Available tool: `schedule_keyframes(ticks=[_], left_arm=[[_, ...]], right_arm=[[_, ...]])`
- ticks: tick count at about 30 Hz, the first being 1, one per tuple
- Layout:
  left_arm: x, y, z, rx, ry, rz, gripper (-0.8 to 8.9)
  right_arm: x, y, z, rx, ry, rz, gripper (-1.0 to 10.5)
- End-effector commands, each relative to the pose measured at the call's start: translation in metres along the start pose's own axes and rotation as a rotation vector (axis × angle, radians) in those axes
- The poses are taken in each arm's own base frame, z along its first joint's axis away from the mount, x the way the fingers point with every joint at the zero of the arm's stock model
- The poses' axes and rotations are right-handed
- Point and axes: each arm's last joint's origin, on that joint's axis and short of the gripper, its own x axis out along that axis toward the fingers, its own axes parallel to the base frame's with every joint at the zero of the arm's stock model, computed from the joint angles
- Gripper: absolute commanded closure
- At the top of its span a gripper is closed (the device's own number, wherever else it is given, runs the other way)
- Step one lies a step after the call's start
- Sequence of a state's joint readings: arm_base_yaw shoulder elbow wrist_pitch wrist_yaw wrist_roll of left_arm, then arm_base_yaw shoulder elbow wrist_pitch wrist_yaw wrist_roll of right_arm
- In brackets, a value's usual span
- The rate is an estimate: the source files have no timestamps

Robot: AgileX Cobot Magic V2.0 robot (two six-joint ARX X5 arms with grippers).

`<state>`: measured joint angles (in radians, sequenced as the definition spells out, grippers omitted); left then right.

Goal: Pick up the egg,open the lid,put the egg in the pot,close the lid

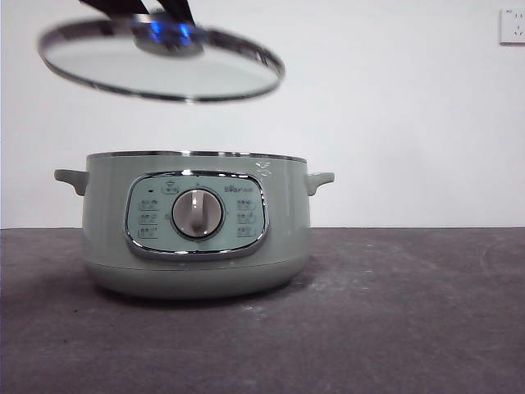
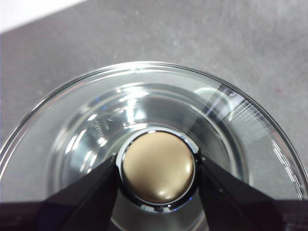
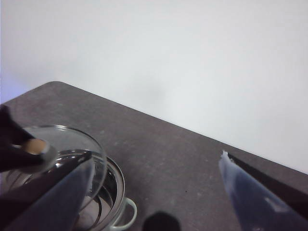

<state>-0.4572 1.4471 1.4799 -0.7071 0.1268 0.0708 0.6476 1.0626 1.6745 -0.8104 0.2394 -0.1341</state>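
While the lid (image 1: 162, 61) is held tilted at the upper left of the frame, above the open pot (image 1: 195, 226) on the surface (image 1: 394, 312), its knob (image 2: 159, 166) is pinched by the left end effector (image 2: 159, 173). The right end effector (image 3: 154, 192) is spread and empty; no egg is seen. Tilted so, the lid could slip free.

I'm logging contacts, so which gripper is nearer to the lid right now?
Left. The left gripper has its fingers clamped on the knob of the lid, held above the pot. The right gripper is open, off to the side.
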Motion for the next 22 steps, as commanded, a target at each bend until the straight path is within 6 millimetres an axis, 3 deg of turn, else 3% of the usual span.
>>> schedule_keyframes(ticks=[1, 11, 22], left_arm=[[0.009, 0.000, 0.008, 0.019, -0.045, -0.009, 8.22], [0.062, 0.007, 0.001, 0.010, 0.027, -0.013, 8.22], [0.070, 0.008, 0.001, 0.009, 0.024, -0.013, 8.22]], right_arm=[[-0.009, -0.002, -0.001, 0.015, -0.007, -0.003, 5.0], [-0.032, -0.008, -0.002, 0.022, -0.037, -0.008, 5.0], [-0.032, -0.007, -0.004, 0.017, -0.022, -0.005, 5.0]])
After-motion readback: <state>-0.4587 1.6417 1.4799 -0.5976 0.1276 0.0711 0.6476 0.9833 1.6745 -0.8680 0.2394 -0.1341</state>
